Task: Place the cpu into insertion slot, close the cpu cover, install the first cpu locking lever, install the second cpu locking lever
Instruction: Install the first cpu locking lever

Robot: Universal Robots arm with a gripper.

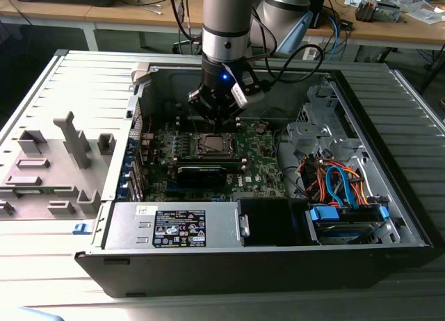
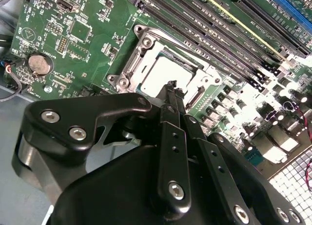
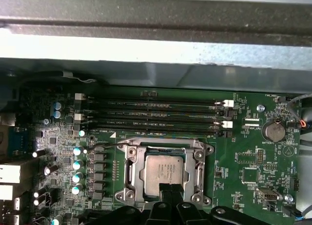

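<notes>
Two fingers (image 2: 173,88) pressed together with nothing between them hover just over the chip (image 3: 163,174), which lies flat in its socket (image 3: 127,174) on the green board (image 3: 253,157), metal frame (image 3: 165,146) around it.

The tool (image 2: 171,90) stands over the green circuit board (image 2: 92,45), its black fingertips (image 2: 169,88) drawn together with no visible gap and nothing held between them. The tips sit above the insertion slot (image 2: 127,64). The cpu (image 2: 163,74) lies flat inside the slot, silver top facing up. The cpu cover (image 2: 207,80) lies down around it, framing the chip. Long black memory slots (image 2: 204,35) run beside the socket. A round coin battery (image 2: 40,63) sits well apart on the board.
</notes>
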